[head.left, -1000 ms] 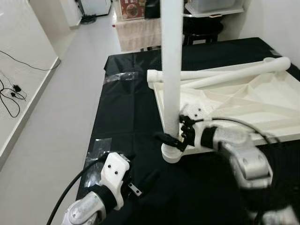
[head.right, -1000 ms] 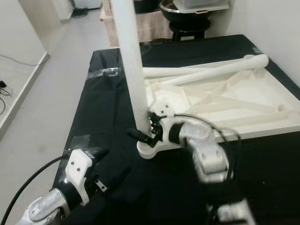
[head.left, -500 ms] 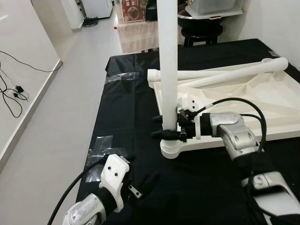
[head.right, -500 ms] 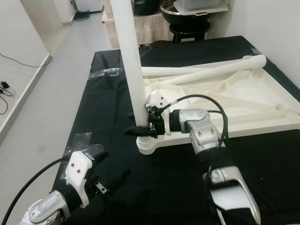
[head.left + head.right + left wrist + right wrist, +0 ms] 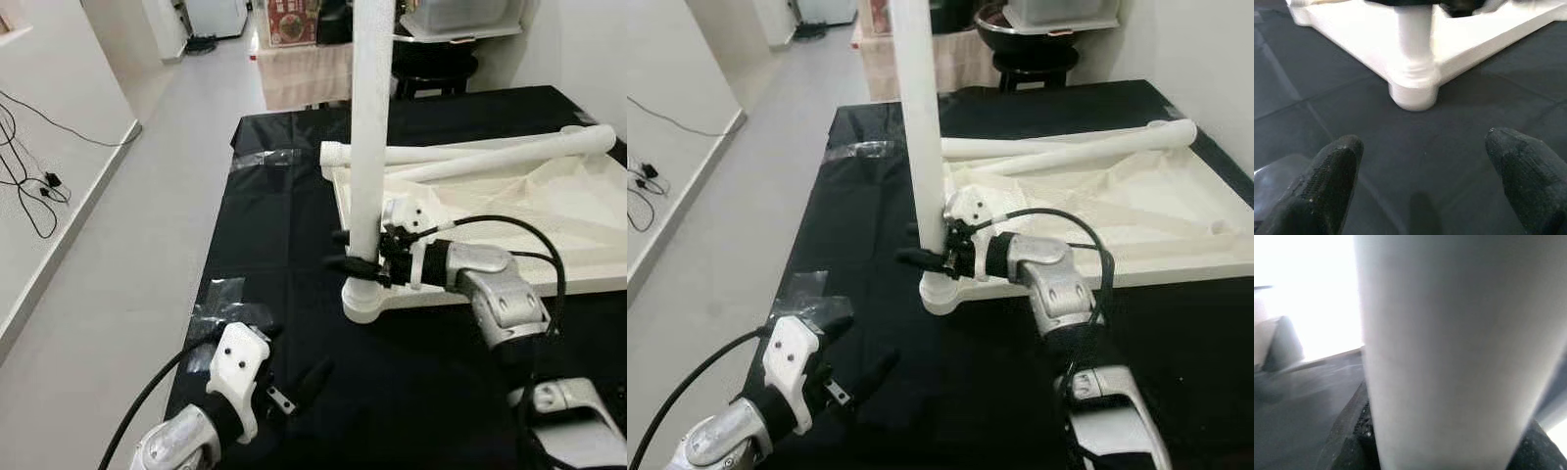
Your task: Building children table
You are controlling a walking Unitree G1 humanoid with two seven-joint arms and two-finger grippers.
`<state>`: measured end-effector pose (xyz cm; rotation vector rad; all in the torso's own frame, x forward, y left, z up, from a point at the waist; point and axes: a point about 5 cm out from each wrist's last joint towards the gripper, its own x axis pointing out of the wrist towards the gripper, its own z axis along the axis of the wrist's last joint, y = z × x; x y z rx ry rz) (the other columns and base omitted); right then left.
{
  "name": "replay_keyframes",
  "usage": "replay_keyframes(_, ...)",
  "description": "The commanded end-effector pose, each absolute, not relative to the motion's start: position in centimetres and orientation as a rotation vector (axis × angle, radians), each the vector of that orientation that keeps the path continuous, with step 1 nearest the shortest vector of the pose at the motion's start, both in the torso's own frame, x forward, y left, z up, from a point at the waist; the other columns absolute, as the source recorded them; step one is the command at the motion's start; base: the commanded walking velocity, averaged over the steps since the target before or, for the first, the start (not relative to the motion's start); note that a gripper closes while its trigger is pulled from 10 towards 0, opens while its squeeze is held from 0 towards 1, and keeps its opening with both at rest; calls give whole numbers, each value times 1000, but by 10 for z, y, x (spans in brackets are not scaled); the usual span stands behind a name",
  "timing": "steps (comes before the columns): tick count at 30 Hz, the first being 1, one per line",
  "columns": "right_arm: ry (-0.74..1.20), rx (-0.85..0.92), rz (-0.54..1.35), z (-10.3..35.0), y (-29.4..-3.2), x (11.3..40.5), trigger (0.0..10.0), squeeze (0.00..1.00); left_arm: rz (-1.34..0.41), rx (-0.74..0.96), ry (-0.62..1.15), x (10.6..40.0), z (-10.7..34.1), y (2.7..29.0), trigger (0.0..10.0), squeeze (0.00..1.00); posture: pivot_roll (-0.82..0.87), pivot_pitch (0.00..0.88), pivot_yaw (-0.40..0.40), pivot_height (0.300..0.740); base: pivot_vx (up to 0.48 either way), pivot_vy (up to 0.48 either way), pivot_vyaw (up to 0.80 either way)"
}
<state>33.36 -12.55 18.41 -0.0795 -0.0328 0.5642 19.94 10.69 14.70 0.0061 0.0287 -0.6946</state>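
A white children's table top (image 5: 549,211) lies upside down on a black-covered surface. One white leg (image 5: 367,147) stands upright in its near corner socket (image 5: 364,302). My right gripper (image 5: 358,262) is shut on this leg just above the socket; the right wrist view has the leg (image 5: 1444,357) pressed between the dark pads. Two more white legs (image 5: 509,157) lie loose across the table top's far side. My left gripper (image 5: 291,354) hovers open over the black cloth at the front left, its fingertips (image 5: 1334,166) wide apart, facing the socket (image 5: 1413,93).
Patches of clear tape (image 5: 220,294) hold the black cloth near its left edge, beyond which the grey floor (image 5: 118,245) drops away. Cables (image 5: 29,186) trail by the left wall. A dark stool (image 5: 431,64) and shelving stand behind the surface.
The camera has shifted slightly. My right forearm has moved only slightly beside the leg, with the gripper staying on it. The left gripper has not moved.
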Motion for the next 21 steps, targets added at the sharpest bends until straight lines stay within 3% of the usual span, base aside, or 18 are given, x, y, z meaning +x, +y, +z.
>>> replay_keyframes(1, 117, -96, 267, 160, -145, 315, 0, 0, -690, 10, 43, 198, 145, 111, 10000, 0, 82, 148, 74, 740, 0, 0, 0)
replay_keyframes(2, 157, -100, 302, 151, -135, 297, 0, 0, -689, 12, 44, 199, 145, 112, 10000, 0, 82, 148, 74, 740, 0, 0, 0)
replay_keyframes(3, 157, -100, 302, 151, -135, 297, 0, 0, -689, 12, 44, 199, 145, 112, 10000, 0, 82, 148, 74, 740, 0, 0, 0)
replay_keyframes(4, 195, -106, 450, 142, -117, 286, 0, 0, -688, 17, 45, 200, 145, 113, 10000, 0, 66, 139, 84, 740, 0, 0, 0)
replay_keyframes(9, 194, -134, 501, 145, -117, 293, 0, 0, -701, 15, 46, 200, 145, 112, 10000, 0, 62, 146, 79, 740, 0, 0, 0)
replay_keyframes(10, 201, -152, 518, 145, -117, 294, 4588, 0, -697, 14, 45, 201, 145, 112, 10000, 0, 72, 149, 78, 740, 0, 0, 0)
replay_keyframes(11, 204, -166, 533, 146, -117, 295, 10000, 0, -691, 14, 44, 201, 145, 112, 10000, 0, 72, 149, 78, 740, 0, 0, 0)
replay_keyframes(16, 208, -166, 547, 150, -114, 293, 10000, 0, -687, 14, 43, 201, 145, 113, 10000, 0, 77, 144, 84, 740, 0, 0, 0)
replay_keyframes(17, 197, -145, 633, 157, -111, 291, 10000, 976, -691, 14, 44, 201, 145, 113, 10000, 0, 83, 142, 91, 740, 0, 0, 0)
replay_keyframes(20, 90, -149, 949, 183, -109, 287, 10000, 1000, -696, 15, 47, 202, 144, 113, 10000, 0, 95, 137, 95, 740, 0, 0, 0)
replay_keyframes(21, 67, -166, 1001, 188, -111, 286, 10000, 933, -696, 15, 48, 202, 144, 112, 10000, 0, 95, 137, 95, 740, 0, 0, 0)
